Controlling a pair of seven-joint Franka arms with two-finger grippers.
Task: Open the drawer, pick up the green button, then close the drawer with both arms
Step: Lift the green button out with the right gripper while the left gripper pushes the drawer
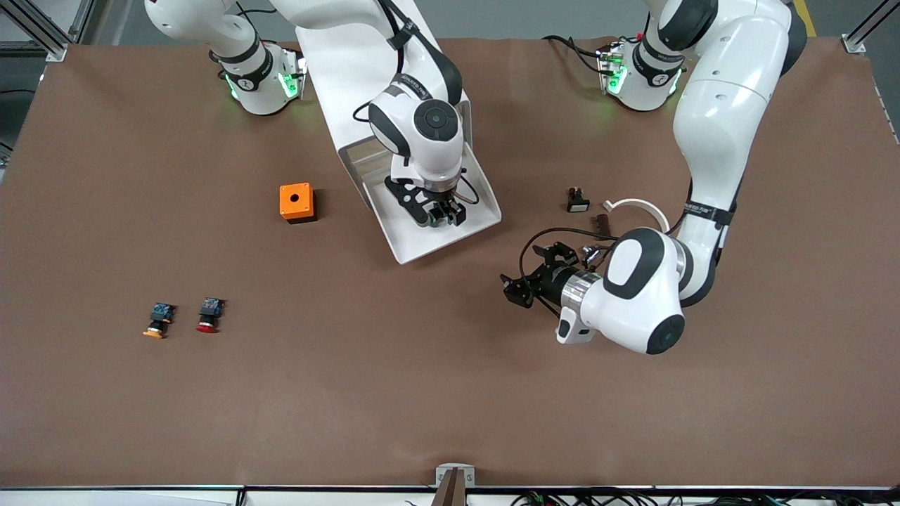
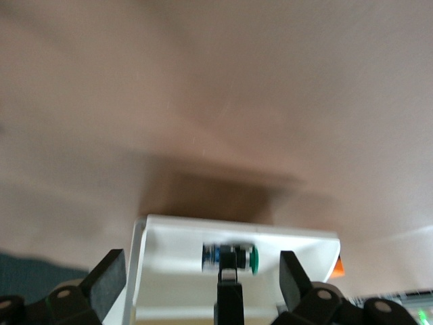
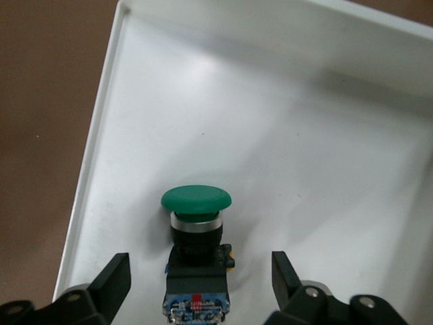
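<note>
Down in the drawer (image 1: 478,211), right claw (image 1: 441,213) straddles the half-hidden button (image 3: 196,230), unclamped; left claw (image 1: 524,281) waits wide.

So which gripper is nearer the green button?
Right. The right gripper straddles the green button in the open drawer; the left gripper waits beside the drawer, over the table.

You're looking at two glossy white arms (image 1: 710,133) with black joint bands, round black caps, looped black cables, green-lit bases and small black grippers.
</note>
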